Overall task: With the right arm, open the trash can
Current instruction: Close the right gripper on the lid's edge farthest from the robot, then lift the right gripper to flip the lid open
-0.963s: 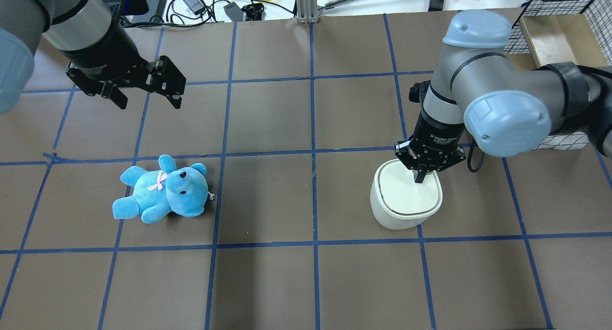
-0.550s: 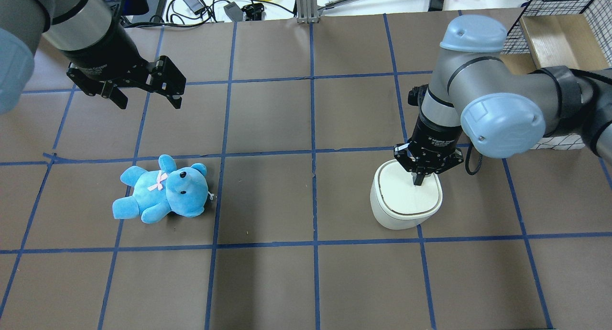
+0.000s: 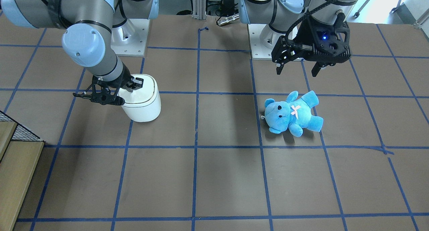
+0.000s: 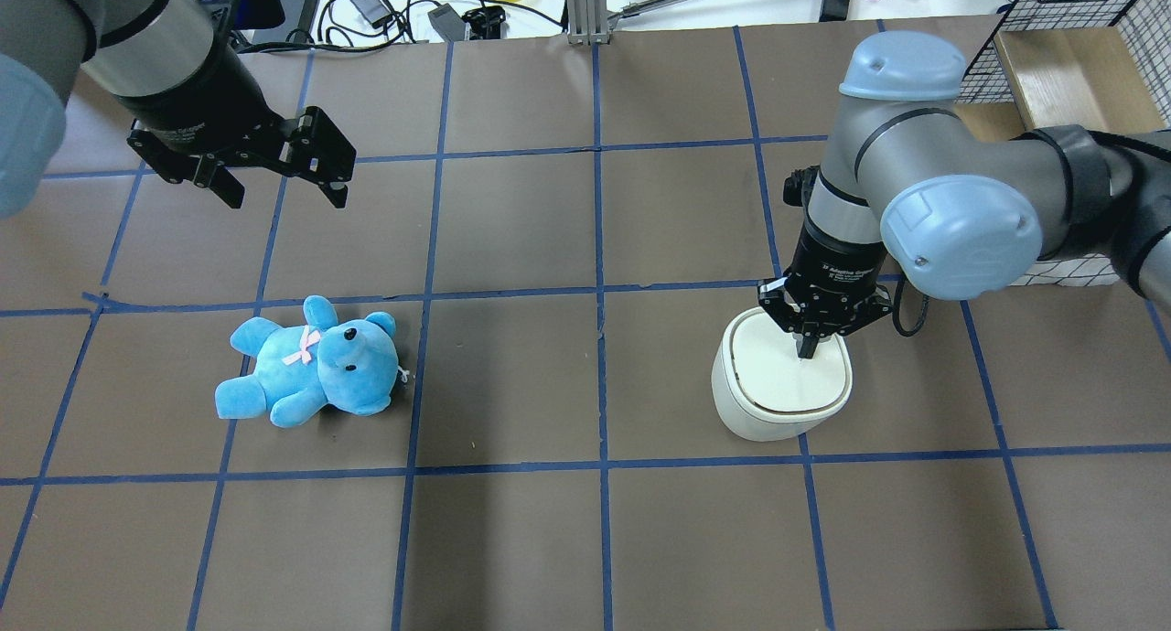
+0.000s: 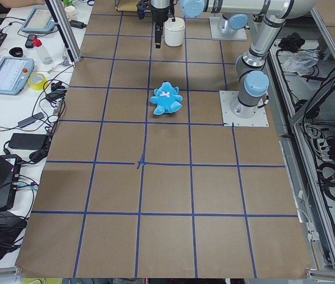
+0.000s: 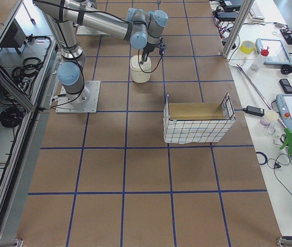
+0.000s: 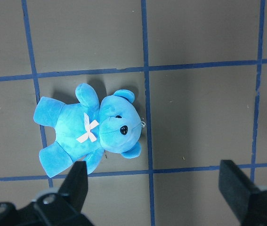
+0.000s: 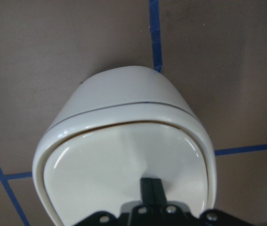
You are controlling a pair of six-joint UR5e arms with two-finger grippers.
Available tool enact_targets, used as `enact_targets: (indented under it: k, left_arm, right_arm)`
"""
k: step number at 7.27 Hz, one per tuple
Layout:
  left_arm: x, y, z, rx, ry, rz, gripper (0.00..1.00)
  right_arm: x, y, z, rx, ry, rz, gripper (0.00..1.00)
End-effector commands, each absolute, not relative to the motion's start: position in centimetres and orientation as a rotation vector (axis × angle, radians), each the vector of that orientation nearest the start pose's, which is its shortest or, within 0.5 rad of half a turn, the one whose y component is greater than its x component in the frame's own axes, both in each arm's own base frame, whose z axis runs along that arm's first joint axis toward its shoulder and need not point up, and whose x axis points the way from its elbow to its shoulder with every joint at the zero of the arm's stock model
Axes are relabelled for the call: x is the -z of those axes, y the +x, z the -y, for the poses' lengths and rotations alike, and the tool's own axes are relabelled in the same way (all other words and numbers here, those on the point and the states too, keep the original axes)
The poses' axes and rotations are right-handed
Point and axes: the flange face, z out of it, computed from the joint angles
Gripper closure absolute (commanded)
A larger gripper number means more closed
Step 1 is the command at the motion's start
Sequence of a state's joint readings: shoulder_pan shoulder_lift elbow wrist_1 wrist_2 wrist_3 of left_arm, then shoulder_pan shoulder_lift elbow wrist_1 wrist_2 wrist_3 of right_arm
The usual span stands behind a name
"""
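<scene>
1. The can (image 4: pixel 776 413) stands upright in the right half of the desk (image 4: pixel 512 540), about midway between the robot's edge and the far edge, on a blue tape line (image 4: pixel 811 503).
2. Its lid (image 4: pixel 773 375) lies within the rim; the right wrist view shows a thin dark seam along one edge.
3. The right gripper (image 4: pixel 805 349) points down at a slight tilt, its fingers pressed together and holding nothing, the tip on the lid near its middle.
4. A black cable (image 4: pixel 911 316) loops off that wrist, just beside the can on the side toward the right edge.
5. A wire basket (image 6: pixel 198 122) sits toward the far right corner, well apart from the can.
6. A teddy (image 4: pixel 309 364) lies on its back in the left half, well apart from the can.
7. The left gripper (image 4: pixel 285 195) hangs above the desk between the teddy and the far edge, fingers spread wide and empty.
</scene>
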State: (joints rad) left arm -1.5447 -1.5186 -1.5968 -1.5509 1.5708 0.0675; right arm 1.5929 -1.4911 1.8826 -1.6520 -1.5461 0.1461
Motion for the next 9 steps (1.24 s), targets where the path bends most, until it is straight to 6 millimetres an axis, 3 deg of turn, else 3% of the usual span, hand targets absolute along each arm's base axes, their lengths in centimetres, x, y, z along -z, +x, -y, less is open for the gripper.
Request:
enact_targets:
  k: [1, 4, 5, 6, 7, 8, 9]
  left_arm:
    - [-50.2, -12.1, 47.7, 0.072, 0.065, -3.138, 0.00]
    - [-50.2, -12.1, 47.7, 0.072, 0.065, -3.138, 0.00]
    - [-50.2, -12.1, 47.7, 0.072, 0.065, -3.138, 0.00]
    - [-50.2, -12.1, 47.7, 0.072, 0.065, -3.138, 0.00]
    - [-50.2, -12.1, 47.7, 0.072, 0.065, -3.138, 0.00]
    - [-50.2, -12.1, 47.7, 0.072, 0.065, -3.138, 0.00]
    - [-50.2, -12.1, 47.7, 0.072, 0.065, -3.138, 0.00]
  right_arm:
    - [-35.7, 14.7, 46.5, -0.568, 0.264, -3.090, 1.00]
    - [-42.9, 14.8, 47.9, -0.538, 0.262, -3.092, 1.00]
    - [-46.2, 14.7, 48.8, -0.438, 0.263, -3.110, 0.85]
    - [-48.1, 14.7, 49.3, -0.370, 0.257, -3.119, 0.68]
    - [-48.7, 14.6, 49.6, -0.338, 0.233, -3.120, 0.50]
    - [-48.9, 14.5, 49.9, -0.302, 0.156, -3.123, 0.24]
    - [-49.7, 14.2, 51.2, -0.143, 0.096, -3.155, 0.01]
